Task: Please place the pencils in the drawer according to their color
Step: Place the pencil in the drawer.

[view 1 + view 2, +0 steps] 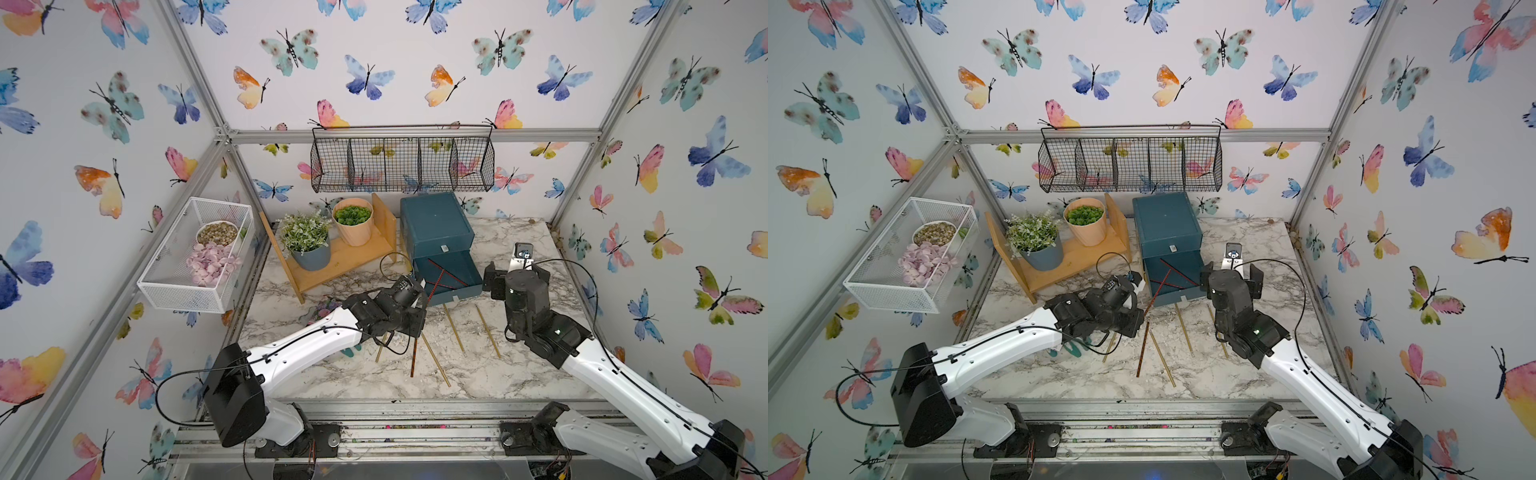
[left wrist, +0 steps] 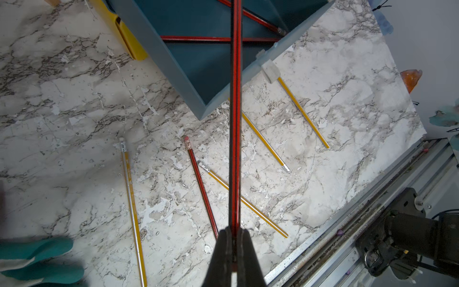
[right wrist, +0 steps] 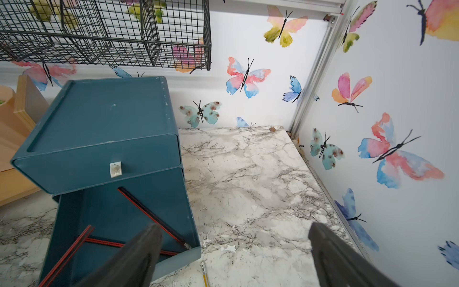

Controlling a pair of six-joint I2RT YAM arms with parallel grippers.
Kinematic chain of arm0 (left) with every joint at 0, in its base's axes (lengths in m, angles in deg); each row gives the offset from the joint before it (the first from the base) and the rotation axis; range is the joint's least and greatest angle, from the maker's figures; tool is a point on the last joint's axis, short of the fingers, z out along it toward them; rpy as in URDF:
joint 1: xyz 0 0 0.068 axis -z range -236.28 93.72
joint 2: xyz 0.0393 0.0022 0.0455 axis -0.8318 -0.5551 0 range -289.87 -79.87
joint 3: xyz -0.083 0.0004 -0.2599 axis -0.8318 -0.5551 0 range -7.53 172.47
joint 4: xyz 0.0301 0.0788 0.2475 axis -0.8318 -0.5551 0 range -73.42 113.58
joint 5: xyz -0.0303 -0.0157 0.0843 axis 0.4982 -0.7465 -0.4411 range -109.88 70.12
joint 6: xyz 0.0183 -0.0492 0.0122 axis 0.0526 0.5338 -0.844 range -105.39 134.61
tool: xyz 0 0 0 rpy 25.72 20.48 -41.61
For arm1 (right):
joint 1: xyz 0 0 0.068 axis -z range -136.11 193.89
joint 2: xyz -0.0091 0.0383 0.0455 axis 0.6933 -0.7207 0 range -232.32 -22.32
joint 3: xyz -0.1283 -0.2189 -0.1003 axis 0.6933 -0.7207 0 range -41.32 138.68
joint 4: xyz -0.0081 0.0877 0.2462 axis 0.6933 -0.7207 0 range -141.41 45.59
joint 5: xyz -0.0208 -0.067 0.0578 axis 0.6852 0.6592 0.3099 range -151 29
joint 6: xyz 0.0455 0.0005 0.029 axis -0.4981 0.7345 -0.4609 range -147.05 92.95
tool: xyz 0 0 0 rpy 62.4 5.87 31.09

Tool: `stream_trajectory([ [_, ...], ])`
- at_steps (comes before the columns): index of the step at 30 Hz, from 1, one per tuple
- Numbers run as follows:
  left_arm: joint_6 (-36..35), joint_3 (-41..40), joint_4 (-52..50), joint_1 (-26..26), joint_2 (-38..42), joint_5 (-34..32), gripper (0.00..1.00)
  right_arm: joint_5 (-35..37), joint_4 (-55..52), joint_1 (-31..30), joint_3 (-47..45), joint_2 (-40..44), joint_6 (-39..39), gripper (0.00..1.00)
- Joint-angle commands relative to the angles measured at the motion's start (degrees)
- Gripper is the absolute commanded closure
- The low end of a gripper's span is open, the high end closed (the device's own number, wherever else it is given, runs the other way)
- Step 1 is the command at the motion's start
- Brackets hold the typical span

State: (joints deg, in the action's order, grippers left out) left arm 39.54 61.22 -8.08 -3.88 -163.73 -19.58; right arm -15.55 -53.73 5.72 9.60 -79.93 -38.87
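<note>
Yellow object beside drawer shows clearly only from left wrist.

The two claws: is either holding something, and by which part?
The left gripper pinches a red-and-black pencil near one end; the rest reaches over the open drawer. The right gripper is open, empty.

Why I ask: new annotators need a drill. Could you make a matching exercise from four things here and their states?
Things
1. left pincer
2. right pincer
3. top drawer
4. bottom drawer

States
A. pulled out, red-and-black pencils inside
B. open, holding nothing
C. pushed in
D. shut on a red-and-black pencil

Pairs: 1-D, 2-B, 3-C, 4-A
</note>
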Motion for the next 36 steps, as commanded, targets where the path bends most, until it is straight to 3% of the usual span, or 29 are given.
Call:
stream_trajectory([
  [1,-2.0,3.6,-4.0,-0.6,-2.5,0.3,1.0,1.8,0.9,0.2,-0.6,1.0,-0.8,0.02],
  [18,-11.1,21.2,-11.8,-3.8,-17.7,-3.8,1.0,2.5,1.7,0.2,-1.5,2.3,0.0,0.02],
  [36,-14.2,31.1,-12.5,-4.9,-25.2,-6.1,1.0,0.5,2.2,0.2,-1.8,1.4,-0.7,0.02],
])
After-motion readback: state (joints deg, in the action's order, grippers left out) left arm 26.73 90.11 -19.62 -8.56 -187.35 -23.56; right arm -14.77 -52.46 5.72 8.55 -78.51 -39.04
